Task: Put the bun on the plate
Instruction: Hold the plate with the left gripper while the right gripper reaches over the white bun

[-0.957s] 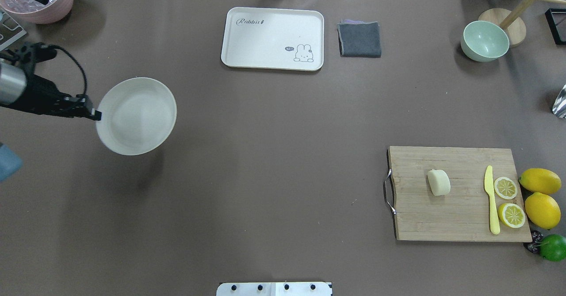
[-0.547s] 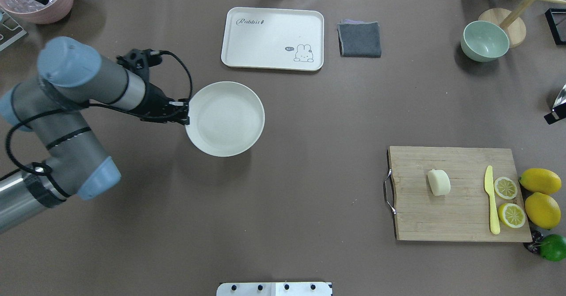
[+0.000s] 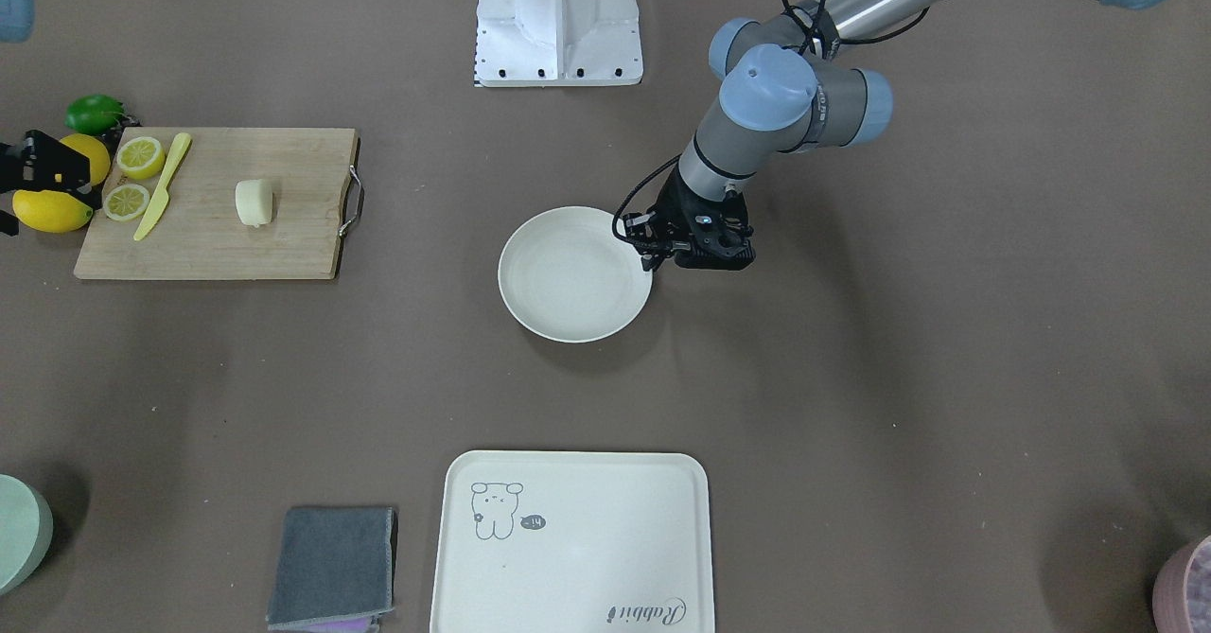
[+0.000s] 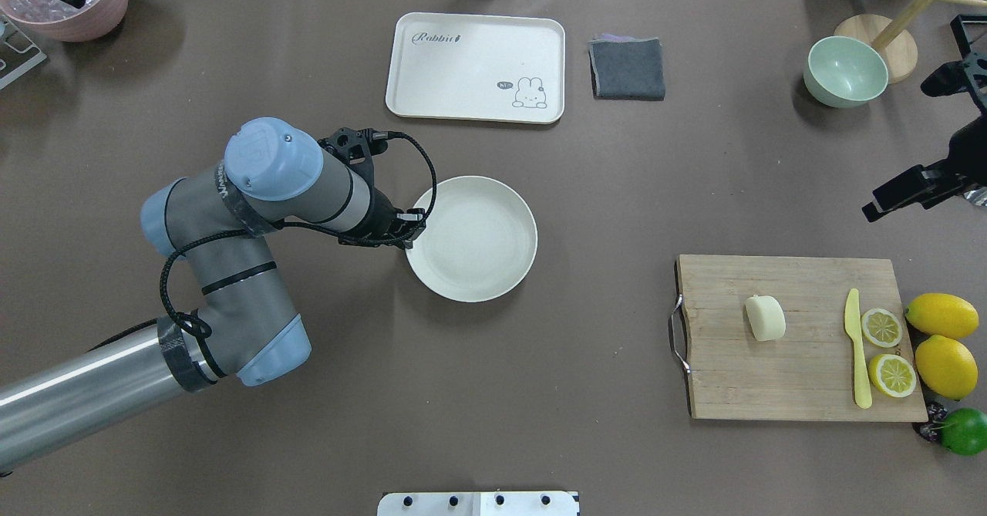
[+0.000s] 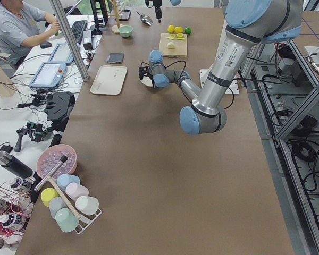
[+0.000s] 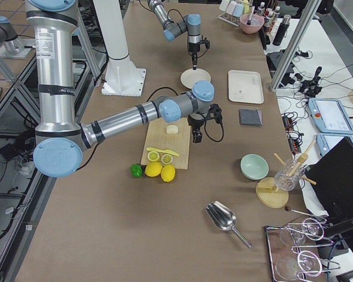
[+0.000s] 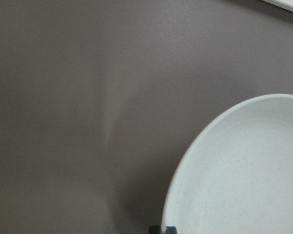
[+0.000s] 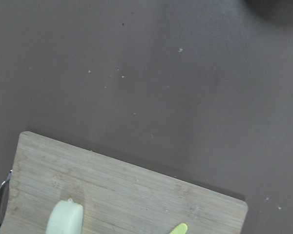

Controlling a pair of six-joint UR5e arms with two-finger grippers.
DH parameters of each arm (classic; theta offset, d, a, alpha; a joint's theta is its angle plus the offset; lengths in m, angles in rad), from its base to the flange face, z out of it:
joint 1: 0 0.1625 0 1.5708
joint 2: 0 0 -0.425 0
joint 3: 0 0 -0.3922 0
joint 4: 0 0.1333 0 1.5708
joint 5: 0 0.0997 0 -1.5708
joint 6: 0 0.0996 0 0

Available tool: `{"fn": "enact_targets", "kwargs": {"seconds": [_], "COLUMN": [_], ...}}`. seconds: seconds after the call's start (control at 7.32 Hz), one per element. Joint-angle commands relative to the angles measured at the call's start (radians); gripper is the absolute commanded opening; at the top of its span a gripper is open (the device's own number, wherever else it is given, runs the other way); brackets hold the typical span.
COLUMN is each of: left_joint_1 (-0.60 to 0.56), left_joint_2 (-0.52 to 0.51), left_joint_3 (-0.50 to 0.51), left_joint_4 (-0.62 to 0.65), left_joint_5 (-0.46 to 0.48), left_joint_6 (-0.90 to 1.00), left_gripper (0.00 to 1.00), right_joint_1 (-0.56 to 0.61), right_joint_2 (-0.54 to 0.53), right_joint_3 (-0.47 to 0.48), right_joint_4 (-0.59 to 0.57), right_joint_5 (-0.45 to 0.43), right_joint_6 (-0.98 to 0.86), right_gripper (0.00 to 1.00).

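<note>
The bun (image 4: 765, 318) is a pale cream block lying on a wooden cutting board (image 4: 771, 385) at the right; it also shows in the front view (image 3: 254, 202) and at the bottom of the right wrist view (image 8: 64, 218). The round off-white plate (image 4: 472, 238) is near the table's middle. My left gripper (image 4: 409, 235) is shut on the plate's left rim (image 3: 647, 256). I cannot tell whether the plate rests on the table or hangs just above it. My right gripper (image 4: 871, 209) hovers beyond the board's far right corner, well apart from the bun; its jaws are wide open.
On the board lie a yellow knife (image 4: 856, 350) and two lemon slices (image 4: 881, 327). Whole lemons (image 4: 944, 365) and a lime (image 4: 964, 431) sit beside it. At the back are a cream rabbit tray (image 4: 476, 67), a grey cloth (image 4: 628, 69) and a green bowl (image 4: 844, 71).
My left arm has carried the plate rightward from the table's left side to near its middle. The right gripper has come into the overhead view at the right edge.
</note>
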Motion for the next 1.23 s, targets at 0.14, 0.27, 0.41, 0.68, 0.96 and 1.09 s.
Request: {"fn": "enact_targets", "kwargs": {"seconds": [0.14,0.27,0.41,0.68,0.96,1.09], "left_joint_1": [0.008,0.003,0.003,-0.001,-0.003,-0.003], "left_joint_2": [-0.018,-0.017,-0.017,-0.015,-0.015,-0.014], "left_joint_3": [-0.004,-0.005,-0.013,-0.015,-0.016,-0.016], "left_joint_4": [-0.002,-0.002,-0.001,0.001,0.001,0.001], "left_joint_5": [0.011,0.011,0.013,0.013,0.012,0.011], "left_joint_6": [-0.005,-0.016,-0.048,-0.074,-0.075,-0.075], "left_gripper": [0.97,0.98,0.98,0.98,0.98,0.98], "right_joint_1": [-0.215,-0.233,-0.256,-0.292,-0.302,-0.315], "right_joint_2": [0.083,0.084,0.081,0.069,-0.051,-0.066], "right_joint_3": [-0.019,-0.029,-0.039,-0.052,-0.057,-0.069], "right_joint_4": [-0.001,-0.002,-0.002,0.061,0.312,0.371], "right_joint_5": [-0.110,-0.140,-0.141,-0.146,-0.158,-0.174], "right_joint_6": [0.166,0.180,0.267,0.326,0.424,0.456], "right_gripper": [1.00,1.00,1.00,0.99,0.99,0.99]}}
